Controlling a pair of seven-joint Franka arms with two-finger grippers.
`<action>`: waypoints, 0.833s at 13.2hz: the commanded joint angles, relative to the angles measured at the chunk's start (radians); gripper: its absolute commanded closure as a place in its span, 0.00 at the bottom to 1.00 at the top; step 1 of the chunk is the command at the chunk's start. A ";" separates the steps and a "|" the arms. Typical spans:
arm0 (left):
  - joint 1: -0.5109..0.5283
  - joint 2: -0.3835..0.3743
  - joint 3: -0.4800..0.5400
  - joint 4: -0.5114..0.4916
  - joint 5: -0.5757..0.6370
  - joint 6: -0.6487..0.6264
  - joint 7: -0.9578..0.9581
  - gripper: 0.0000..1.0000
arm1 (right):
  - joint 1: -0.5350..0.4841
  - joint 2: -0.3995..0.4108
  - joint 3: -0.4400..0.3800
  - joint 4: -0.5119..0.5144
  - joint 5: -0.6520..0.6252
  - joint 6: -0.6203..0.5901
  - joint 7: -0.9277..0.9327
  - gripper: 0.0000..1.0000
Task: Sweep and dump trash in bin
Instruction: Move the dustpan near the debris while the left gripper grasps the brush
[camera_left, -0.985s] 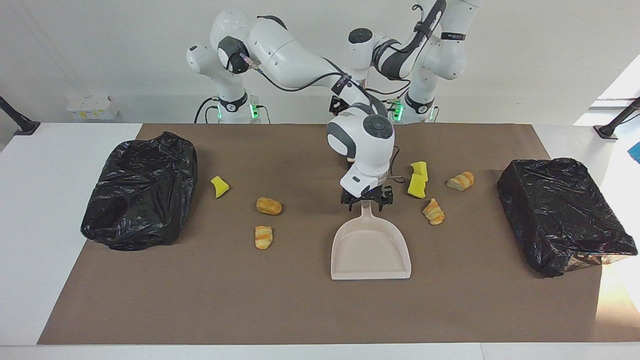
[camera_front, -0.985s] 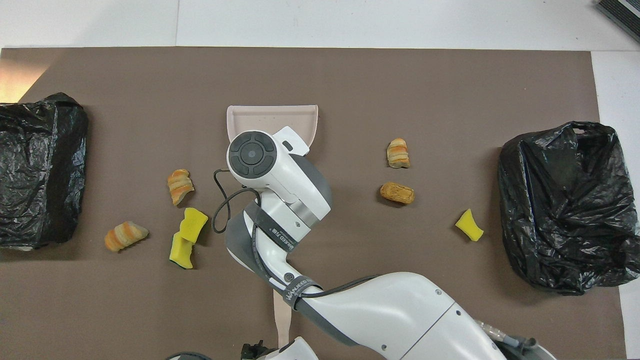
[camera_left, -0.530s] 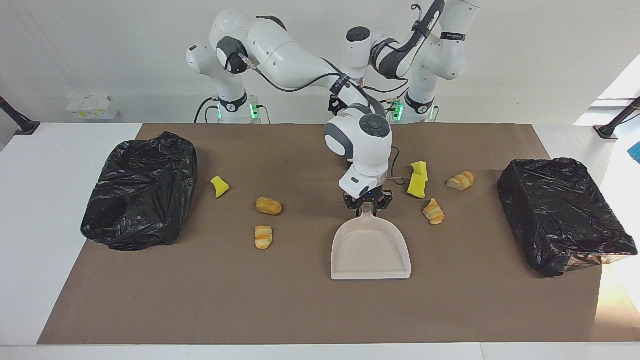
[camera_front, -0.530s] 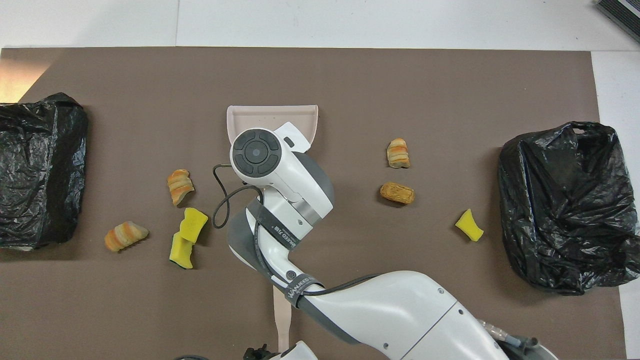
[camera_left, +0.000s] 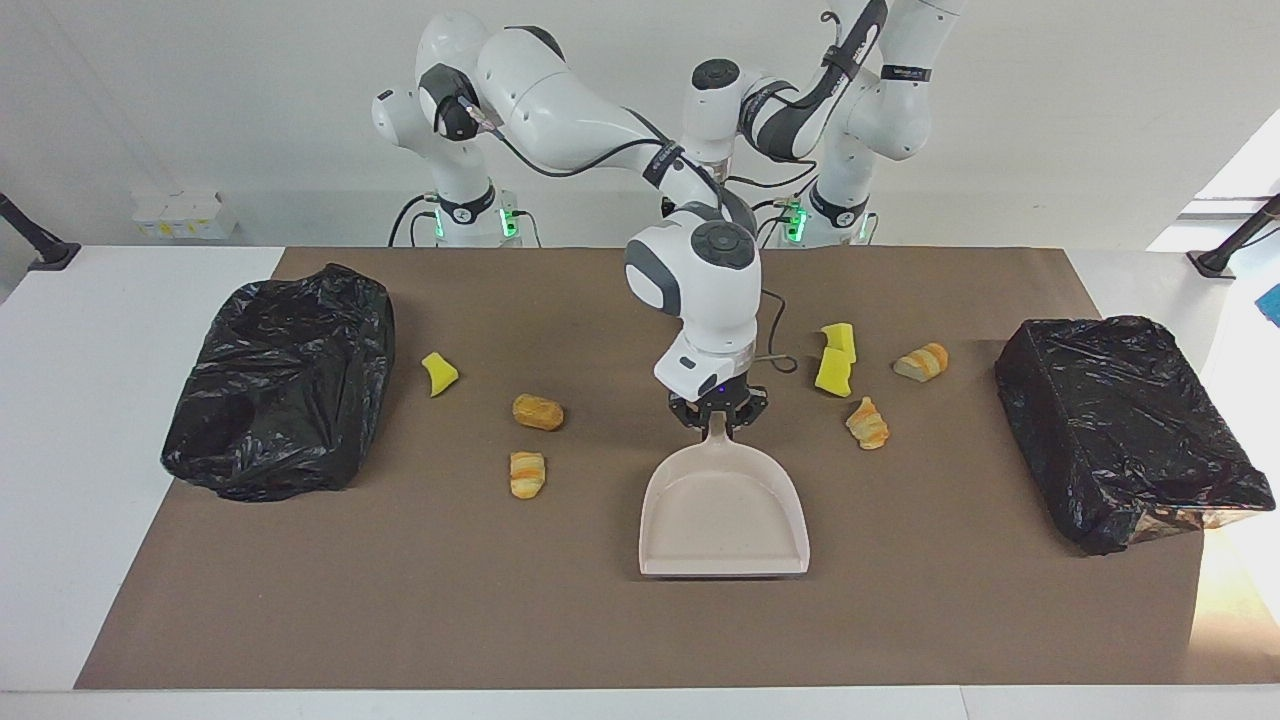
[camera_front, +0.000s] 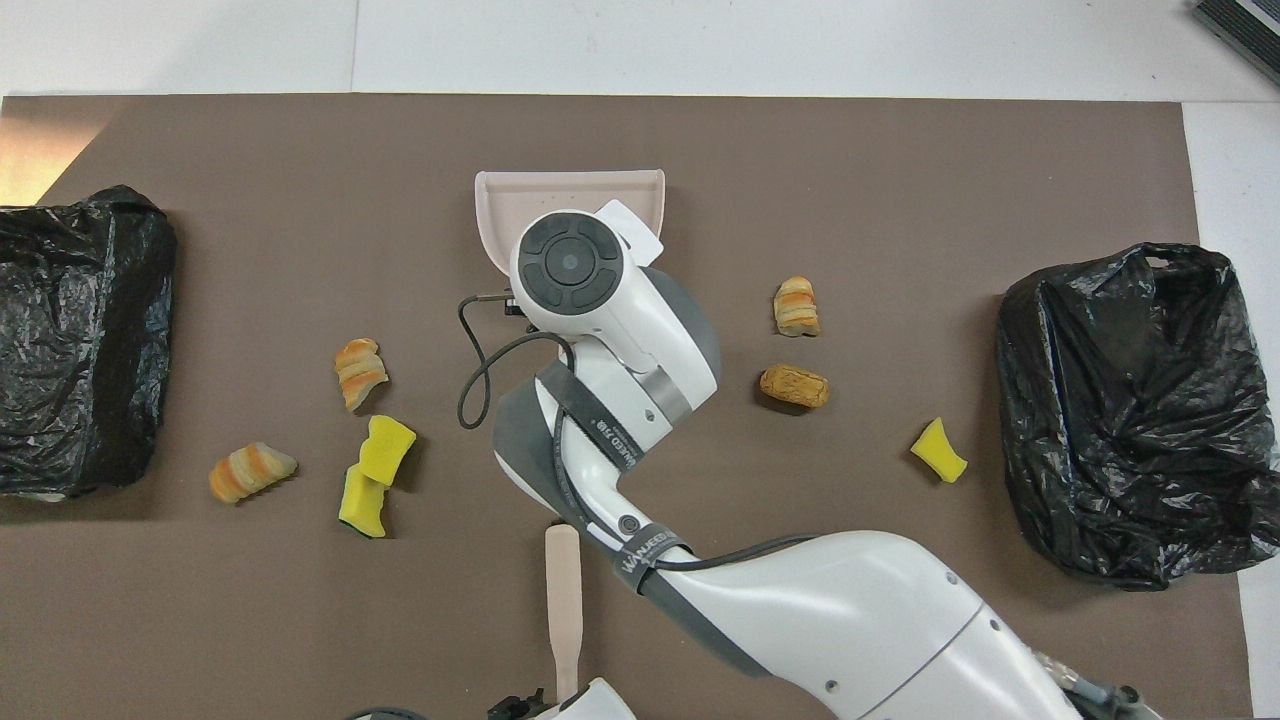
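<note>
My right gripper (camera_left: 717, 416) is shut on the handle of the beige dustpan (camera_left: 722, 515), whose open mouth points away from the robots. In the overhead view the right wrist covers most of the dustpan (camera_front: 494, 212). Several pieces of trash lie on the mat. Toward the right arm's end are a yellow wedge (camera_left: 438, 373), a tan roll (camera_left: 537, 411) and a striped roll (camera_left: 526, 474). Toward the left arm's end are two yellow wedges (camera_left: 835, 360) and two striped rolls (camera_left: 866, 422). Black-bagged bins (camera_left: 280, 380) (camera_left: 1125, 425) stand at each end. My left gripper (camera_front: 518, 706) shows only at the overhead view's bottom edge.
A flat beige stick (camera_front: 563, 590) lies on the brown mat (camera_left: 400, 600) close to the robots, its near end by the left gripper. The right arm stretches over the middle of the mat. White table surface (camera_left: 60, 400) borders the mat.
The right gripper closed on the dustpan handle and carried the dustpan away from the robots and a little toward the right arm's end. More of the beige stick now shows.
</note>
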 joint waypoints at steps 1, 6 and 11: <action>-0.023 -0.004 0.017 -0.018 0.004 0.014 -0.025 1.00 | -0.069 -0.147 0.014 -0.176 -0.001 0.003 -0.190 1.00; 0.029 -0.004 0.023 0.048 0.006 -0.097 -0.017 1.00 | -0.169 -0.334 0.014 -0.384 0.095 -0.041 -0.717 1.00; 0.242 -0.001 0.023 0.290 0.018 -0.429 -0.023 1.00 | -0.182 -0.410 0.012 -0.495 0.108 -0.147 -1.202 1.00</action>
